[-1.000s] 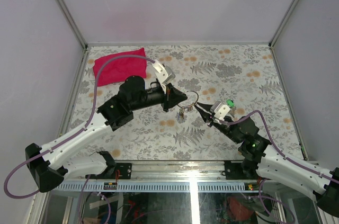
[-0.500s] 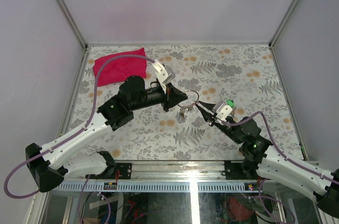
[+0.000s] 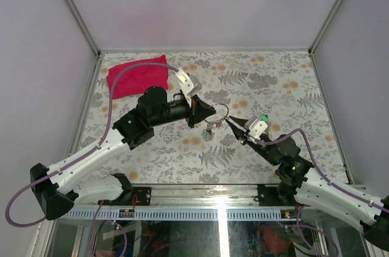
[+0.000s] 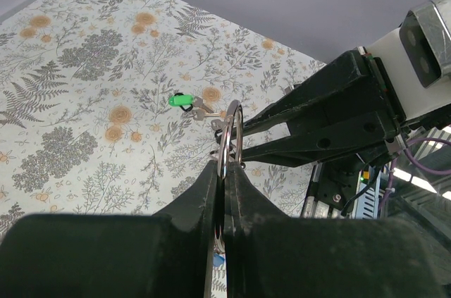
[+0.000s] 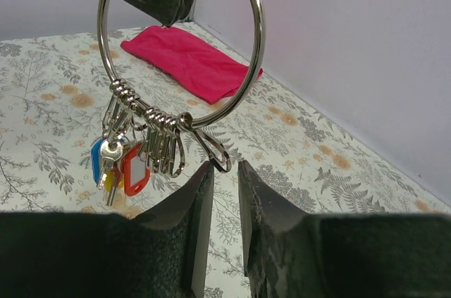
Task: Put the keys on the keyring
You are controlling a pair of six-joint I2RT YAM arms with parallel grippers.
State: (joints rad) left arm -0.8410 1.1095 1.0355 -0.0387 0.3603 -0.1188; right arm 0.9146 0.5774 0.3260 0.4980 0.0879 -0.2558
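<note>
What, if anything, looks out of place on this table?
One green-tagged key lies alone on the table, apart from the keyring pinched in the left gripper, where the other keys hang.

The keyring (image 5: 262,30) sat in the left gripper (image 3: 213,111), just ahead of the right gripper (image 5: 225,168); keys (image 5: 116,164) hung beneath it; a cloth (image 3: 138,76) lay behind the left gripper.

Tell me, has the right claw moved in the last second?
Yes, slightly: the right claw backed rightward toward the table's right edge, away from the keyring.
</note>
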